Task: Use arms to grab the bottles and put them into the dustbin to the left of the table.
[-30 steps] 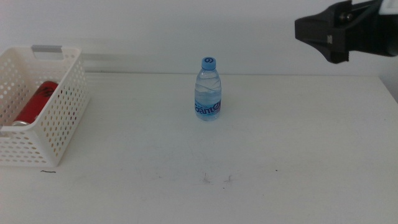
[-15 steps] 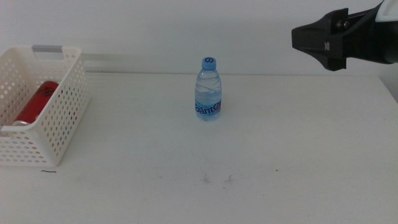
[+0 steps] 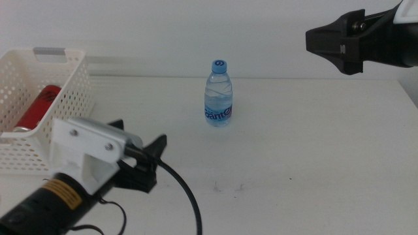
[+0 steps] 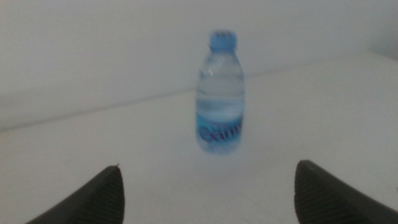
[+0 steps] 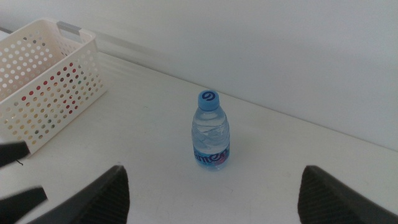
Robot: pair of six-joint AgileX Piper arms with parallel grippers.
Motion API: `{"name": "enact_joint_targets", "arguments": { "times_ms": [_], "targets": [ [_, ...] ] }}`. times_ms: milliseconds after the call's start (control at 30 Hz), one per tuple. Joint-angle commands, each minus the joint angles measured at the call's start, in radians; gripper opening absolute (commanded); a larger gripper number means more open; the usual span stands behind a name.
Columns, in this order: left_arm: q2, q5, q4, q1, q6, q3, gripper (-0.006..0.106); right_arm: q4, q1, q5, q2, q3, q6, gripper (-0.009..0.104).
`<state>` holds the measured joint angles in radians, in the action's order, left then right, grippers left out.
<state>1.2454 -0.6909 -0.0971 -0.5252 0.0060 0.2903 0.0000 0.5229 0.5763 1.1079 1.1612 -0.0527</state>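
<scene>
A clear water bottle (image 3: 221, 95) with a blue cap and blue label stands upright near the middle of the table (image 3: 313, 150). My left gripper (image 3: 140, 138) is low at the front left, open and facing the bottle from a distance. In the left wrist view the bottle (image 4: 219, 106) stands ahead between the spread jaws. My right gripper (image 3: 326, 40) hangs high at the front right, open and empty. The white dustbin (image 3: 70, 98) sits at the left edge with a red can (image 3: 39, 108) lying inside.
The back wall rises right behind the table's far edge. Small dark scuff marks (image 3: 227, 188) lie near the front centre. The right wrist view shows the dustbin (image 5: 43, 68) well away from the bottle (image 5: 210, 130).
My left arm has come into the middle view from the lower left, its open gripper toward the bottle. The right gripper has barely moved. Bottle and can are unmoved.
</scene>
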Motion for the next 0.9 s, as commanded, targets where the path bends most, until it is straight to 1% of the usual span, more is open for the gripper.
{"name": "enact_joint_targets", "arguments": {
  "times_ms": [0, 67, 200, 333, 467, 633, 867],
  "targets": [
    [0.063, -0.099, 0.049, -0.005, -0.033, -0.012, 0.094, 0.000, 0.003, -0.006, -0.004, -0.002, 0.005, 0.087],
    [0.124, -0.161, 0.107, -0.003, -0.036, 0.006, 0.094, 0.000, 0.003, -0.006, -0.004, -0.002, 0.005, 0.087],
    [0.300, -0.255, 0.166, -0.003, -0.078, 0.094, 0.094, 0.000, 0.003, -0.006, -0.004, -0.002, 0.005, 0.087],
    [0.510, -0.341, 0.170, -0.003, -0.093, 0.244, 0.094, 0.000, 0.003, -0.006, -0.004, -0.002, 0.005, 0.087],
    [0.666, -0.341, 0.171, 0.006, -0.095, 0.410, 0.094, 0.000, 0.003, -0.006, -0.004, -0.002, 0.005, 0.087],
    [0.806, -0.308, 0.169, 0.029, -0.120, 0.571, 0.094, 0.000, 0.003, -0.006, -0.004, -0.002, 0.005, 0.087],
    [0.941, -0.213, 0.186, 0.055, -0.120, 0.767, 0.094, 0.000, 0.003, -0.006, -0.004, -0.002, 0.005, 0.087]
  ]
}}
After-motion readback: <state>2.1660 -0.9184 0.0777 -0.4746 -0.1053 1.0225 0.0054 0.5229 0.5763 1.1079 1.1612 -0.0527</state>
